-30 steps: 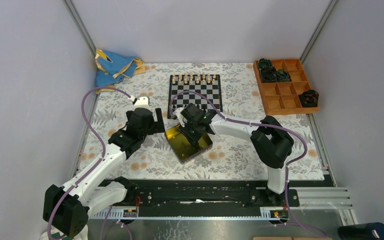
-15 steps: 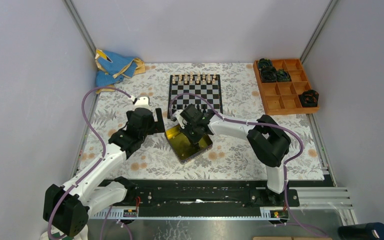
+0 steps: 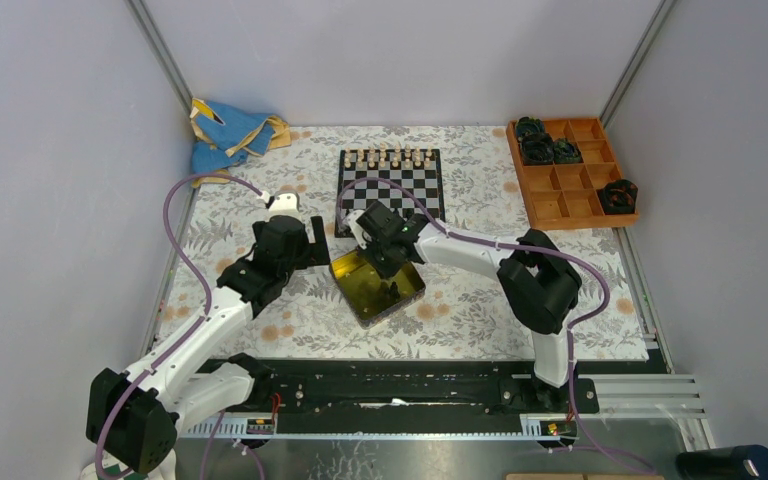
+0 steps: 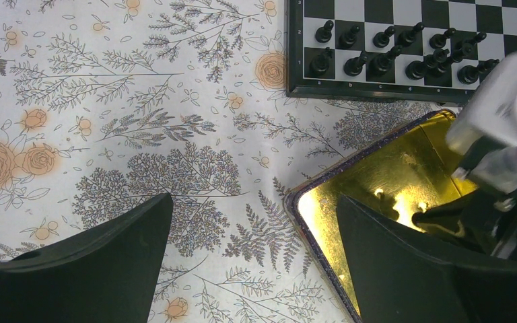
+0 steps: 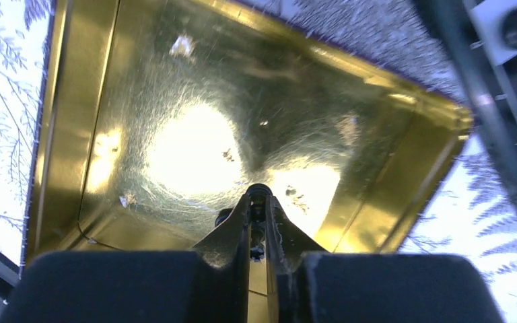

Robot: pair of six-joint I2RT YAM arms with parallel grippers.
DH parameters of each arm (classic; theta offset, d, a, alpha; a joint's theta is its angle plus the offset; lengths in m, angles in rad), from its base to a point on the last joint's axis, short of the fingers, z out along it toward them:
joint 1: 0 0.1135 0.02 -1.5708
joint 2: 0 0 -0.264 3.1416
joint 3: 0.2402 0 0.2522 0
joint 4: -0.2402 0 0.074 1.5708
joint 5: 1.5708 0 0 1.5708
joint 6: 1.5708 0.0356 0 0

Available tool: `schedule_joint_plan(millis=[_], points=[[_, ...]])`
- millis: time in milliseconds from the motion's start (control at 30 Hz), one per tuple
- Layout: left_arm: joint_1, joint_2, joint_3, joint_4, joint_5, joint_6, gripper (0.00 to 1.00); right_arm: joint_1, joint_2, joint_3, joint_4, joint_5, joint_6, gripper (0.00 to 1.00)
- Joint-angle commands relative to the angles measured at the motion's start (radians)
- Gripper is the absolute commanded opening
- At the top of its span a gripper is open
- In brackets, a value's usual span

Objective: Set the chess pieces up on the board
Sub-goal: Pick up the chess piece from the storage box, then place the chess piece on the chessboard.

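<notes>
The board [image 3: 392, 192] lies at the back middle, with cream chess pieces [image 3: 392, 157] on its far rows. Black chess pieces [image 4: 357, 64] stand in two rows along its near edge [image 4: 377, 94]. In front of it sits a yellow tin [image 3: 368, 296]. My right gripper [image 5: 258, 199] reaches down into the tin [image 5: 175, 134], shut on a tiny black chess piece [image 5: 258, 191] pinched between its tips just above the tin floor. My left gripper [image 4: 254, 202] hangs open over the floral cloth, its right finger over the tin's left corner [image 4: 296, 202], with nothing between the fingers.
A wooden compartment tray [image 3: 560, 205] holding dark round lumps stands at the back right. A crumpled blue cloth [image 3: 225, 130] lies in the back left corner. The left arm [image 3: 280, 250] and the right arm's wrist [image 3: 385, 235] flank the tin closely.
My right gripper has shut on the black piece inside the tin, and its wrist has shifted slightly toward the board. The left arm has not moved.
</notes>
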Motion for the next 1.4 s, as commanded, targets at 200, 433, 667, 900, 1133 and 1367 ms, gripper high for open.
schedule_joint_plan(millis=[200, 433, 667, 900, 1133, 1367], points=[[0.011, -0.015, 0.000, 0.044, -0.027, 0.000, 0.99, -0.056, -0.064, 0.243, -0.098, 0.188, 0.041, 0.00], [0.011, -0.018, 0.000, 0.045, -0.024, 0.001, 0.99, -0.172, -0.003, 0.383, -0.138, 0.253, 0.071, 0.00], [0.011, -0.025, -0.003, 0.047, -0.020, 0.001, 0.99, -0.267, 0.115, 0.509, -0.209, 0.269, 0.083, 0.00], [0.011, -0.024, -0.004, 0.048, -0.017, 0.001, 0.99, -0.294, 0.225, 0.579, -0.262, 0.263, 0.116, 0.00], [0.011, -0.020, -0.004, 0.051, -0.011, 0.001, 0.99, -0.309, 0.296, 0.601, -0.284, 0.257, 0.129, 0.00], [0.010, -0.018, -0.007, 0.055, -0.007, 0.001, 0.99, -0.323, 0.328, 0.600, -0.276, 0.263, 0.132, 0.00]])
